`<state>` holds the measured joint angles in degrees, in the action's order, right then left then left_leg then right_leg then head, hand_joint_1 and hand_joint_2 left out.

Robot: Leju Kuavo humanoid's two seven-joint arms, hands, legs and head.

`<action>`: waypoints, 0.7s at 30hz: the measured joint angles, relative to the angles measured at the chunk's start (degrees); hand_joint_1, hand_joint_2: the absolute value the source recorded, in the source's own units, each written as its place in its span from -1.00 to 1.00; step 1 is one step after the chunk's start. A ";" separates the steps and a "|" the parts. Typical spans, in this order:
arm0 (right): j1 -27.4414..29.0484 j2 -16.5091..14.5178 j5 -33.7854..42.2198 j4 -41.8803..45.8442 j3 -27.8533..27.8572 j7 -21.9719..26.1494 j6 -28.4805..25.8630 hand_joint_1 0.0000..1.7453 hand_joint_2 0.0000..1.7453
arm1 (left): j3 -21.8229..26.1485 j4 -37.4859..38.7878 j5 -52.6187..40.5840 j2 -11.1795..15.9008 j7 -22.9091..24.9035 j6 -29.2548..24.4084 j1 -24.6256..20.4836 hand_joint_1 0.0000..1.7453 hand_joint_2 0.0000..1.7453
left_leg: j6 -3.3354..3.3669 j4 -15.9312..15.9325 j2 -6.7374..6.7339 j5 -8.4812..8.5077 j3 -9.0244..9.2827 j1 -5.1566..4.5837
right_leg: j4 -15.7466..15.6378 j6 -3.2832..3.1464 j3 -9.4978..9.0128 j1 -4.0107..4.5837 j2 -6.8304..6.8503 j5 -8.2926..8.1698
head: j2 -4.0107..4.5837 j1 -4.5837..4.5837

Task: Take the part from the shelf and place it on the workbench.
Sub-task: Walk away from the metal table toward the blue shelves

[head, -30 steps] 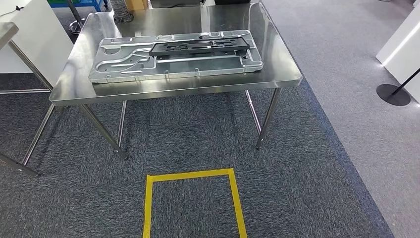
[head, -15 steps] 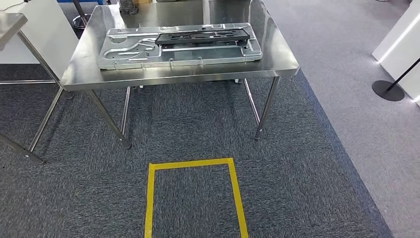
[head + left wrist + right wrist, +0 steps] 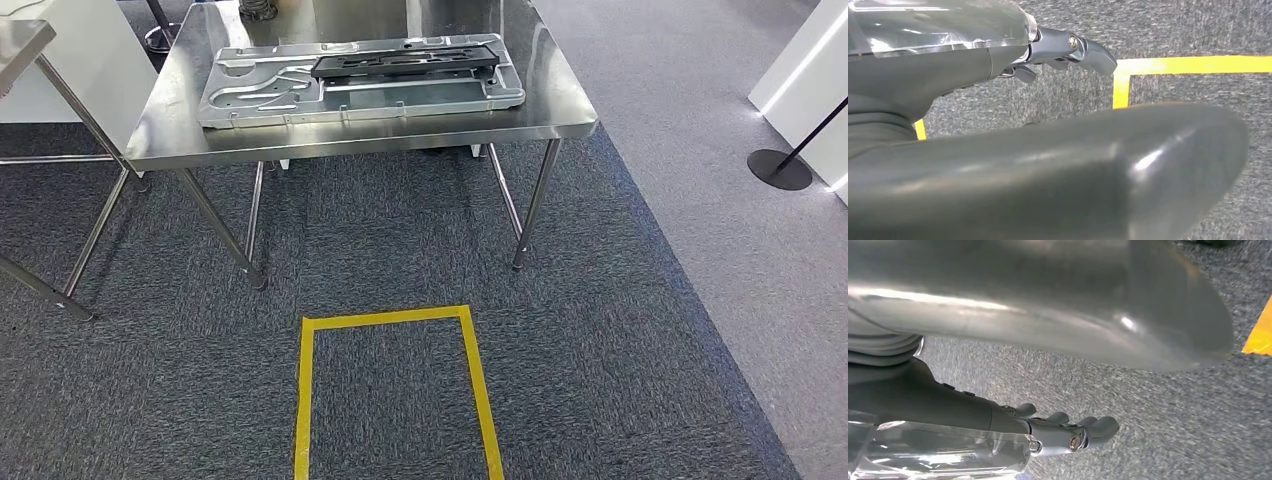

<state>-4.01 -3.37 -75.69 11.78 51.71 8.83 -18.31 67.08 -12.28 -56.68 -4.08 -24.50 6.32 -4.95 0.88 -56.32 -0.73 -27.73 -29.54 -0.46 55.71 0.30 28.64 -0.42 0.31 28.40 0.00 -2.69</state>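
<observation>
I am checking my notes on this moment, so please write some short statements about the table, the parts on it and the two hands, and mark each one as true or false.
1. A black part lies on top of the large silver metal plate on the steel table. True.
2. The left hand holds the black part. False: it holds nothing and hangs above the carpet.
3. Yellow tape marks a rectangle on the carpet in front of the table. True.
4. The silver plate lies on the carpet under the table. False: it lies on the tabletop.
5. The right hand holds nothing, its fingers over grey carpet. True.
</observation>
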 joint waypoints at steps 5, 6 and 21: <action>-0.01 -0.27 1.06 -0.04 0.33 0.64 0.89 -1.00 -1.00 | 0.00 0.00 0.28 0.11 0.10 -0.30 0.15 -1.00 -1.00 | -1.61 -13.73 0.33 -7.59 -6.06 0.69 | -0.41 -1.19 0.70 -0.28 0.15 -0.87 | 0.00 0.00; 0.00 -0.29 1.70 -0.05 0.61 0.92 1.37 -1.00 -1.00 | 0.01 0.00 0.29 0.12 0.10 -0.31 0.25 -1.00 -1.00 | -1.81 -16.20 0.32 -8.09 -7.11 0.86 | -0.30 -1.19 0.84 -0.26 0.13 -0.91 | 0.00 0.00; -0.60 -0.67 6.76 -0.24 6.21 -8.43 7.17 -1.00 1.00 | 0.03 0.00 -0.01 0.21 3.73 -1.26 0.04 -1.00 0.50 | 0.37 0.75 0.50 0.31 0.32 0.50 | -0.50 -0.51 1.43 -0.37 -0.15 -1.83 | 0.00 0.01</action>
<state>-4.61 -4.04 -68.93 11.54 57.93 0.40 -11.14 67.11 -12.28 -56.69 -3.87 -20.77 5.06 -4.92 1.24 -55.58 -0.24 -27.41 -29.22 0.04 55.21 -0.21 30.07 -0.79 0.16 26.56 0.00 -2.68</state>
